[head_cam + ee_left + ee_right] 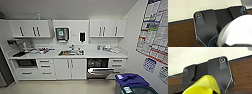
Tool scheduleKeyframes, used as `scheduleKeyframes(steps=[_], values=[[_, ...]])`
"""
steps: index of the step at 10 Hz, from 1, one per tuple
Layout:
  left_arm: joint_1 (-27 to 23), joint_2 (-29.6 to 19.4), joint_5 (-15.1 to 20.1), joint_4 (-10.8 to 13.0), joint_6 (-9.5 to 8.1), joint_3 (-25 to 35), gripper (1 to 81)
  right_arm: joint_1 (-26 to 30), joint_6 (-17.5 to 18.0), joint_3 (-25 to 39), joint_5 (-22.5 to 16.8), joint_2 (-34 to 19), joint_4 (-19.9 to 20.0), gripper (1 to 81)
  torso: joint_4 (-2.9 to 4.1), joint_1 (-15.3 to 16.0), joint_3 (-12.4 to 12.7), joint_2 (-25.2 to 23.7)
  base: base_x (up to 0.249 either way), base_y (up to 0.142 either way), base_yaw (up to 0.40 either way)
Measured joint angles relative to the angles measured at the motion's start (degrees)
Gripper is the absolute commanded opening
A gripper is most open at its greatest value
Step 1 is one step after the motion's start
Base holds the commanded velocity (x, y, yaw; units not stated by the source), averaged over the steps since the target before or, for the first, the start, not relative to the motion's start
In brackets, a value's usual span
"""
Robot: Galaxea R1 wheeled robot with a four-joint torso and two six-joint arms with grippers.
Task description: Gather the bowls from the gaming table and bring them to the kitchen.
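Delivery step: the kitchen surface point(90, 53) lies ahead. Left pincer carries a white bowl point(238, 31), right a yellow one point(204, 85). Next calls for nearing the sink point(71, 52).

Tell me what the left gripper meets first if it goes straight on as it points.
The white bowl right before it; past that, likely the brown wood-grain surface, though depth is unclear.

White bowl point(238, 31): cut off by my left wrist picture's edge.
Yellow bowl point(204, 87): likewise cropped.
Table point(95, 53) clutter: too blurred to name.
Wall posters point(155, 30): unreadable.
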Motion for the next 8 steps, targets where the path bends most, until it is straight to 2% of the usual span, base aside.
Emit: scheduleKeyframes(steps=[6, 8], values=[[0.9, 0.0, 0.3, 0.0, 0.00, 0.0, 1.0, -0.6, 0.0, -0.1, -0.2, 0.3, 0.0, 1.0, 0.00, -0.2, 0.0, 0.0, 0.115, 0.000, 0.000], [-0.5, -0.3, 0.2, 0.0, 0.00, -0.4, 1.0, 0.3, 0.0, -0.1, 0.0, 0.9, -0.1, 1.0, 0.00, 0.0, 0.0, 0.0, 0.115, 0.000, 0.000]])
